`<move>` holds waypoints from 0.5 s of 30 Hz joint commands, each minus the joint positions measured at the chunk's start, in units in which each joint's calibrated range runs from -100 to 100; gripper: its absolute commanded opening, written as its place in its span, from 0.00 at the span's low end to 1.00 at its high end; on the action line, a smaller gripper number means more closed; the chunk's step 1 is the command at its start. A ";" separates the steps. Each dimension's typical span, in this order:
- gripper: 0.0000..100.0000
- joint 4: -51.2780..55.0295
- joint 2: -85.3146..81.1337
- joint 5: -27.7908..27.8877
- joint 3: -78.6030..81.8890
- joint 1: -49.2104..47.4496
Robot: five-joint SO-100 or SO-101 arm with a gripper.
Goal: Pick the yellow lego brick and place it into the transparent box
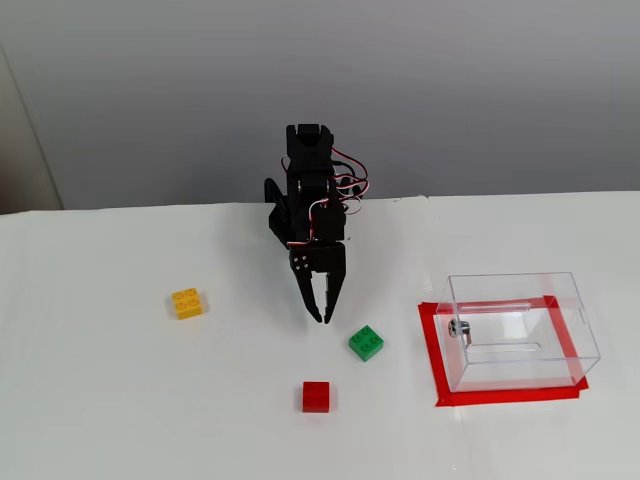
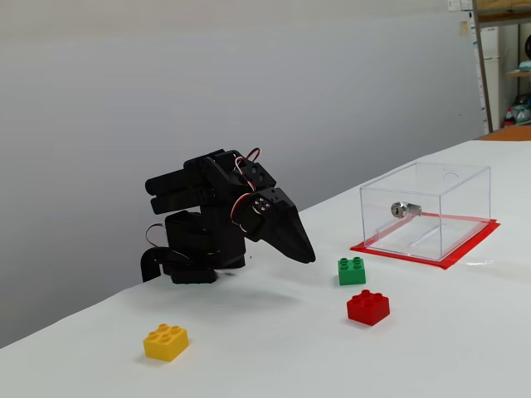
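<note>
The yellow lego brick (image 1: 187,302) (image 2: 166,342) lies alone on the white table, left of the arm in both fixed views. The transparent box (image 1: 517,329) (image 2: 427,211) stands empty on a red taped rectangle at the right, a small metal fitting on one wall. My black gripper (image 1: 323,318) (image 2: 309,256) hangs folded in front of the arm's base, tips pointing down just above the table, shut with nothing in it. It is well apart from the yellow brick and the box.
A green brick (image 1: 366,343) (image 2: 352,270) lies just right of the gripper tips. A red brick (image 1: 316,396) (image 2: 367,307) sits nearer the front. The red tape (image 1: 432,352) frames the box. A grey wall stands behind the table.
</note>
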 commanded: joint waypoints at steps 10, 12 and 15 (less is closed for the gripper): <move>0.02 -0.65 -0.68 -0.08 -2.31 -1.71; 0.02 -0.48 -0.68 -0.08 -4.29 -1.86; 0.02 -0.22 -0.68 -0.13 -7.82 -1.78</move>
